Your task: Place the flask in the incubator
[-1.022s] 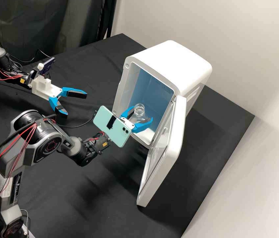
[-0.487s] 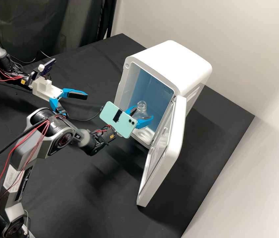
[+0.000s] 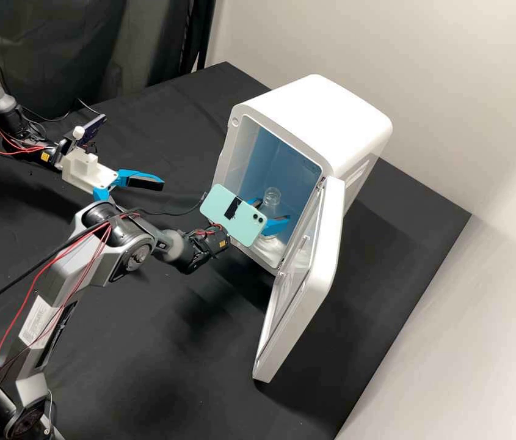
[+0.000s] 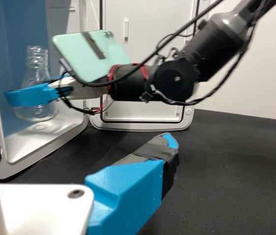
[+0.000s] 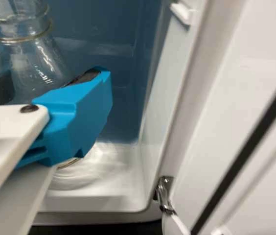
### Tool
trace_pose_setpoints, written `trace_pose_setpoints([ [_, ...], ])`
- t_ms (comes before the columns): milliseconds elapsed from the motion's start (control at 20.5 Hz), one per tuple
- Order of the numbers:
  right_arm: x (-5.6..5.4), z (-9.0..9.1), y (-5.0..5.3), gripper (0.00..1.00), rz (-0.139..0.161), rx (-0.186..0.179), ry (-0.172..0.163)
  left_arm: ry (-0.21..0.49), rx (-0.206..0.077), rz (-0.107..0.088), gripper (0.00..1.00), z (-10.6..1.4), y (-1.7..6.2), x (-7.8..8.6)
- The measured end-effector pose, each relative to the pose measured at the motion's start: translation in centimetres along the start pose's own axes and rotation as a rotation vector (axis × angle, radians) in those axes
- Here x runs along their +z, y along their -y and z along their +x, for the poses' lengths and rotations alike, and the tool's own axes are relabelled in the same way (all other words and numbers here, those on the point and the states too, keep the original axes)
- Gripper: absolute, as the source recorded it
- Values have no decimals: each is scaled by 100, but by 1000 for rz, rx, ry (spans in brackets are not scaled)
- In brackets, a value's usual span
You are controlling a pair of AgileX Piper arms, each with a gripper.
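Deeper inside the incubator (image 3: 331, 122) now, my right pincer (image 3: 268, 214) grips the flask (image 3: 272, 197); setting down, letting go and withdrawing look left to do. My left pincer (image 3: 128, 188) waits open, empty.

High view: fixed, slanting down on bench (image 3: 148, 342). Right wrist: close inside incubator (image 5: 128, 98). Left wrist: farther, facing same incubator.

Your right arm is sitting outstretched and low, with the right gripper (image 3: 267, 214) clamping the flask (image 3: 272, 197). Your left gripper (image 3: 132, 190) is hovering behind it, fingers spread.
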State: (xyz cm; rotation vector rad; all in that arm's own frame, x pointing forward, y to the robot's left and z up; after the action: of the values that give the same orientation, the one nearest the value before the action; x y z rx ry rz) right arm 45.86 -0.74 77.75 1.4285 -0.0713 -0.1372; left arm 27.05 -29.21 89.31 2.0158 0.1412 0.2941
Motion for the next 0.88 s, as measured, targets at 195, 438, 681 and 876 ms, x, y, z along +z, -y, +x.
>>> trace_pose_setpoints([
  [195, -15, 151, -16, 0, 4, -15, 8, -2, 1, -1, 100, 0, -1, -2],
  [438, 12, 272, -115, 0, 9, 1, 16, -2, 1, -1, 100, 0, -1, -2],
  [681, 49, 416, -118, 0, 14, -23, 36, 1, 9, 2, 100, 15, -19, -3],
  [876, 57, 505, -143, 0, 65, -78, 51, 1, 9, 2, 100, 15, -19, -3],
])
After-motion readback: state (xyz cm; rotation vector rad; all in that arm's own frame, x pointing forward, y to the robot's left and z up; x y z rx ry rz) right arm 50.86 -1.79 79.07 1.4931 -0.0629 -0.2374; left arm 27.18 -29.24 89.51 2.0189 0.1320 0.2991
